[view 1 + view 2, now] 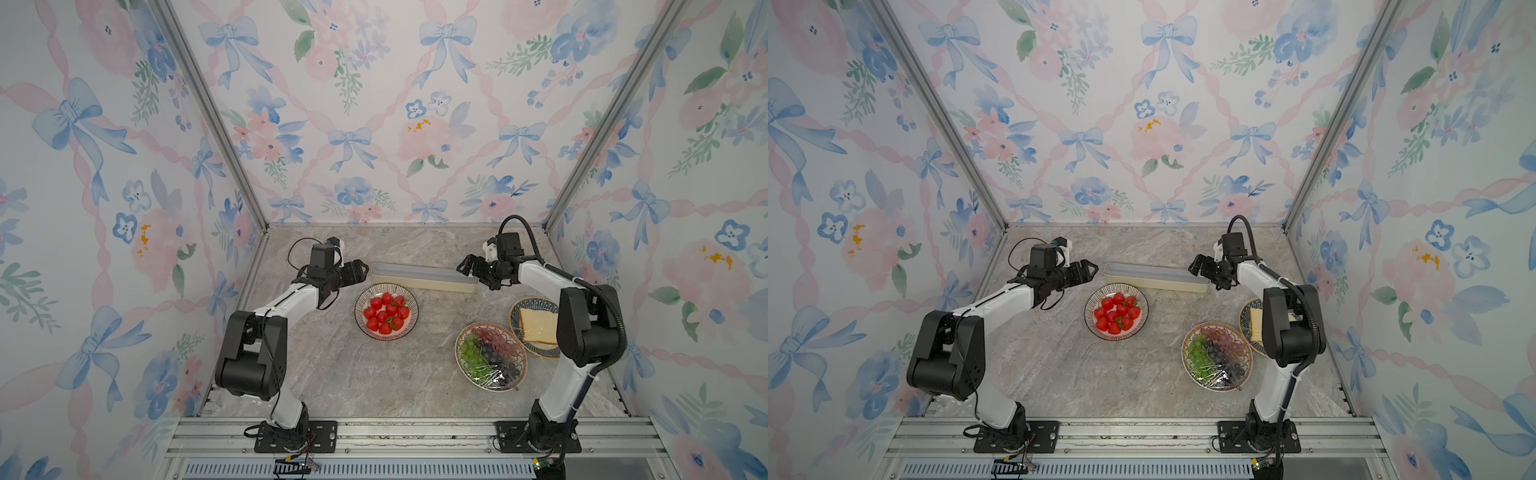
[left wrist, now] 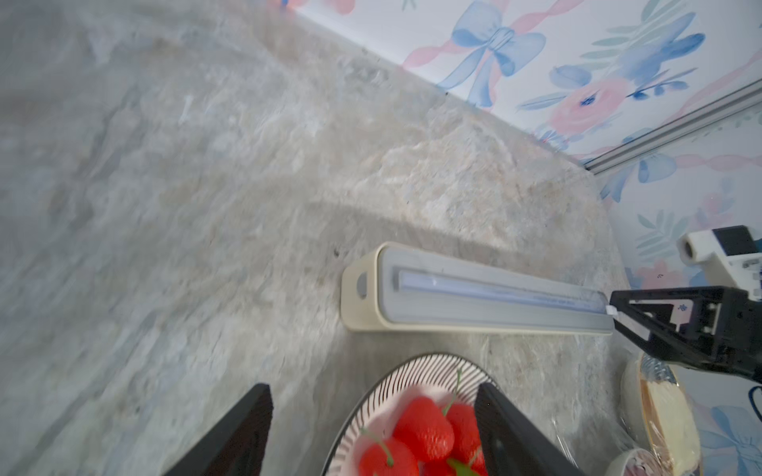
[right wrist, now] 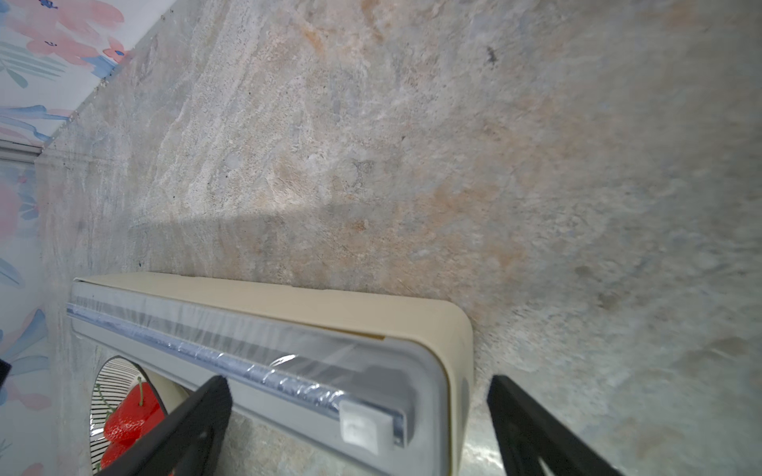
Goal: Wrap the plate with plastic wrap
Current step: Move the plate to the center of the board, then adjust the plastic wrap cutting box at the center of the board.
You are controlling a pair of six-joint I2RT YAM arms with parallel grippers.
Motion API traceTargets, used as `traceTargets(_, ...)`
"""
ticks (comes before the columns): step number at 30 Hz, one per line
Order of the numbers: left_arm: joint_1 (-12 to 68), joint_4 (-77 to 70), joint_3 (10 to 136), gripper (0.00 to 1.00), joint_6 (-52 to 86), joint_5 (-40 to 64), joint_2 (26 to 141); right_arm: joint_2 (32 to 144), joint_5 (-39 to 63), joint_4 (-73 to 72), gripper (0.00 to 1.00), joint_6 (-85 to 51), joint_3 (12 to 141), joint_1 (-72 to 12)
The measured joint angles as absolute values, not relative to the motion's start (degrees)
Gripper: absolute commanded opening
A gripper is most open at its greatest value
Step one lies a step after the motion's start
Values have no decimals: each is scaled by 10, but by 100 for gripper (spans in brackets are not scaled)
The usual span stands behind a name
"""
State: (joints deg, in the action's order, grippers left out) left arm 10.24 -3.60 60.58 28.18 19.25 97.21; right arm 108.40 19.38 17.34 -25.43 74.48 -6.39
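The striped plate [image 1: 365,296] of red strawberries sits mid-table in both top views, its rim [image 1: 1094,297] uncovered. Just behind it lies the long cream box [image 1: 424,277] with a grey-blue top. Plastic wrap [image 3: 231,334] shows as glossy crinkled film along the box top. My left gripper [image 1: 360,271] hovers open at the box's left end, with the plate [image 2: 412,366] showing below its jaws. My right gripper [image 1: 461,267] is open at the box's right end, and its fingers [image 3: 194,424] straddle that end of the box [image 3: 288,305] without touching it.
A film-covered plate of grapes [image 1: 490,357] sits at front right. A plate with bread [image 1: 536,326] is partly hidden behind my right arm. Floral walls close in the back and both sides. A metal rail [image 1: 415,432] runs along the front.
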Motion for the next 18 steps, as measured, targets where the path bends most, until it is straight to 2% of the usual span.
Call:
traceTargets(9, 129, -31, 740, 92, 276, 257, 1154, 1103, 206, 188, 97, -260, 769, -72)
traceTargets(18, 133, -29, 743, 89, 258, 256, 1166, 1126, 192, 207, 97, -261, 802, -97)
